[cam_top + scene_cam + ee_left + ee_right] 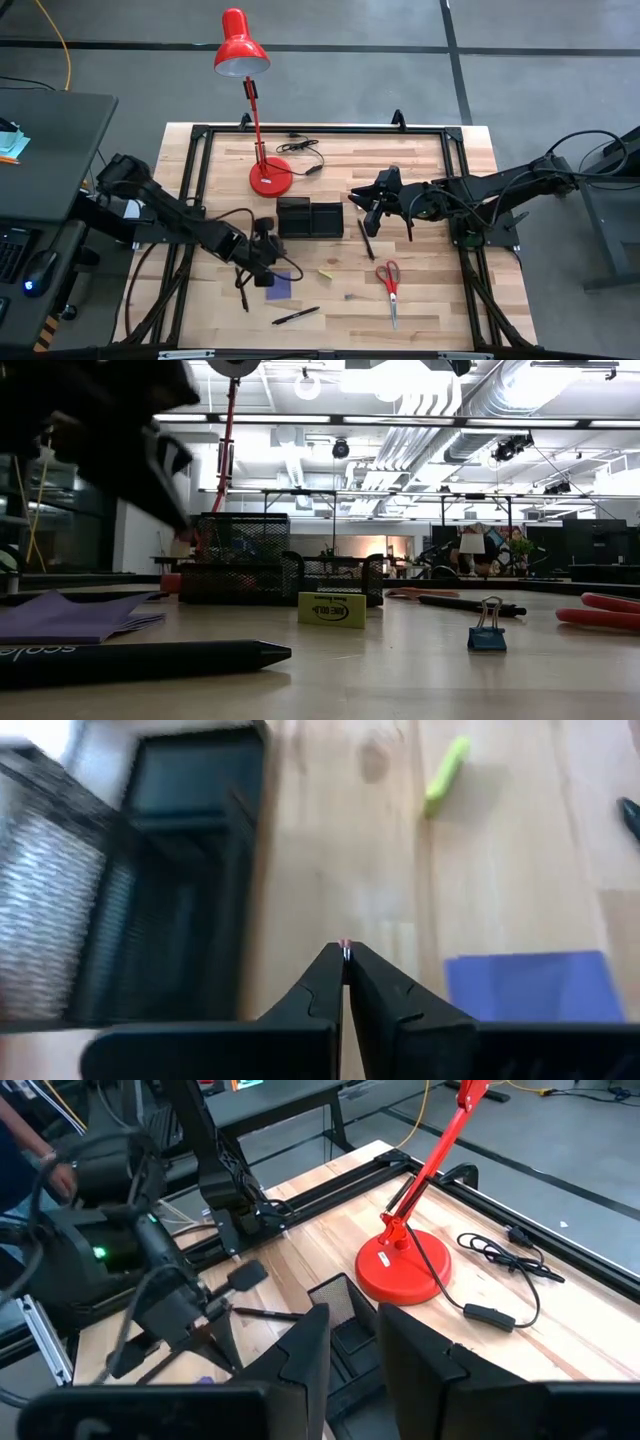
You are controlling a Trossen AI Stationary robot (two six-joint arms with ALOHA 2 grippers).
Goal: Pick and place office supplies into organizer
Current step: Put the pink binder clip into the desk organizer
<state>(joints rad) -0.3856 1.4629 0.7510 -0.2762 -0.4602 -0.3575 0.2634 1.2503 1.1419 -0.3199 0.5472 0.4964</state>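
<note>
The left gripper is closed, empty; right gripper is part open, empty.

The floor was grey concrete crossed by dark lines. A dark desk stood beside the wooden table, with a yellow cable on the floor behind it. Beyond the table, the ceiling carried white ducts and strip lights, above distant shelves and plants
</note>
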